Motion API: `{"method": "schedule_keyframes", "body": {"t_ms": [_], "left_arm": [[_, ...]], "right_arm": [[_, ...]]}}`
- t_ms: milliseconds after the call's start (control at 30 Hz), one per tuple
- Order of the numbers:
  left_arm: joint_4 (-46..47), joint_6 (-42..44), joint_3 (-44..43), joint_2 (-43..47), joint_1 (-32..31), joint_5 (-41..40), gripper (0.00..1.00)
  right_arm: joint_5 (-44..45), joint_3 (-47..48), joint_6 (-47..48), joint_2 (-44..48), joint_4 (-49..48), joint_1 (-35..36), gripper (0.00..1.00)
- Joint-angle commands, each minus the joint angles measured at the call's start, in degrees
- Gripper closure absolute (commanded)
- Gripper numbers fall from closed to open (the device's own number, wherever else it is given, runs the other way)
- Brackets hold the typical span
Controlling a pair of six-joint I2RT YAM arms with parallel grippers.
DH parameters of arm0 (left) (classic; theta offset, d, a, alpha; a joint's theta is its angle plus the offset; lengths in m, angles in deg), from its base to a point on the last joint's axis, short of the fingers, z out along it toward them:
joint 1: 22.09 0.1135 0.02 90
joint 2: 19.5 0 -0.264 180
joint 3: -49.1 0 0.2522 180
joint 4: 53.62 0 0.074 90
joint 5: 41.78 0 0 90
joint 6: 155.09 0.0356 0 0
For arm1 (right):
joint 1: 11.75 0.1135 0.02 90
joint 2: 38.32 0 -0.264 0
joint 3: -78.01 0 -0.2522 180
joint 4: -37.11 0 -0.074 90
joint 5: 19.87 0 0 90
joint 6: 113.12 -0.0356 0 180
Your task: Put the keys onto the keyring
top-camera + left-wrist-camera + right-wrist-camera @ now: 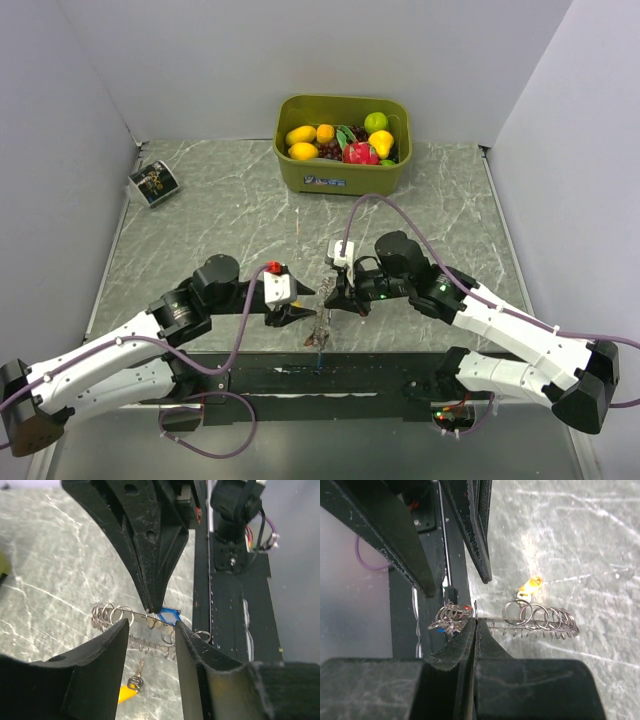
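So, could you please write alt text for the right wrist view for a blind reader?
The right gripper, shut, pinches a thin wire keyring strung with small metal loops. The left gripper shows open at the top of the frame, and a yellow-tagged key lies on the marble table beyond.

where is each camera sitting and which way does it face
Top external: above and behind the bases, looking down the table to the green bin; both arms show, left gripper and right gripper close together.
Left wrist: looks past its own open fingers at the keyring.
Right wrist: looks past its own shut fingers pinching that ring.
Shared: both wrist views hold the keyring and the yellow key.
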Motion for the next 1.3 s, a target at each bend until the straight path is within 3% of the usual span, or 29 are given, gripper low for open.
{"method": "schedule_keyframes", "body": {"t_ms": [0, 200, 300, 767, 1267], "left_arm": [[-2.13, 2.44, -4.11, -2.33, -0.25, 2.86, 0.52], [-1.08, 2.88, -4.91, -5.24, -0.25, 4.10, 0.53], [0.50, 2.45, -4.65, -6.12, -0.25, 3.66, 0.60], [2.35, 2.53, -4.38, -7.61, -0.17, 4.18, 0.73], [4.72, 1.57, -4.29, -8.05, -0.25, 5.33, 0.82]], "right_arm": [[0.74, 3.63, 1.17, 0.46, -0.60, 0.25, 1.00], [-0.14, 3.10, 0.99, 0.72, -1.30, 0.17, 1.00], [-0.93, 3.02, 0.64, 0.55, -1.74, 0.17, 1.00], [-1.11, 1.17, -0.59, 2.92, -3.15, 0.26, 1.00], [-1.54, 0.82, -1.12, 1.95, -4.12, 0.61, 1.00]]}}
